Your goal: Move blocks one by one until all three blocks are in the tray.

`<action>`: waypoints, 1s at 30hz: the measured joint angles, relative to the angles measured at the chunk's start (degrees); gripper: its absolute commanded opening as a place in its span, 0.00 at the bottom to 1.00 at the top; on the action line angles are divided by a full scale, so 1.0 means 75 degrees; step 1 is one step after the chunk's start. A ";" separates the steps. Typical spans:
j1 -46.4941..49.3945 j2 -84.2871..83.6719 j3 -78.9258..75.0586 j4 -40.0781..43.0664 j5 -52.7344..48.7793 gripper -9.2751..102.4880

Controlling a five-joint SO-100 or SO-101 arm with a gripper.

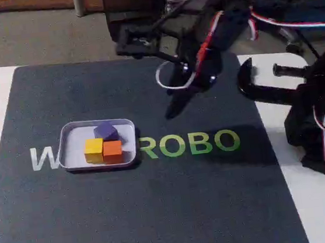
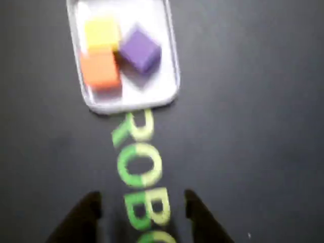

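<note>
The pale tray [image 1: 66, 145] lies left of centre on the dark mat and holds all three blocks. The yellow block [image 1: 93, 150] and orange block [image 1: 112, 151] sit side by side at the front, touching. The purple block [image 1: 105, 130] sits just behind them. In the wrist view the tray [image 2: 171, 61] is at the top, with the yellow block [image 2: 101, 33], orange block [image 2: 99, 70] and purple block [image 2: 139, 50] inside. My gripper [image 1: 132, 44] hangs raised above the mat, right of the tray. In the wrist view the gripper [image 2: 140, 205] is open and holds nothing, over the green letters.
Green "ROBO" lettering [image 1: 188, 145] crosses the mat [image 1: 161, 215] right of the tray. The arm's black base [image 1: 321, 121] and a clamp [image 1: 258, 84] stand on the white table at the right. Loose wires hang under the arm.
</note>
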 measured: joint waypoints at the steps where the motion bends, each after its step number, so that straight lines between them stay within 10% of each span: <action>1: 0.0000 0.0187 0.0199 -0.0035 -0.0094 0.05; 20: -0.0176 0.4125 0.4359 -0.0363 -0.1266 0.01; 30: -0.0785 0.9656 0.8063 0.0152 -0.1102 0.01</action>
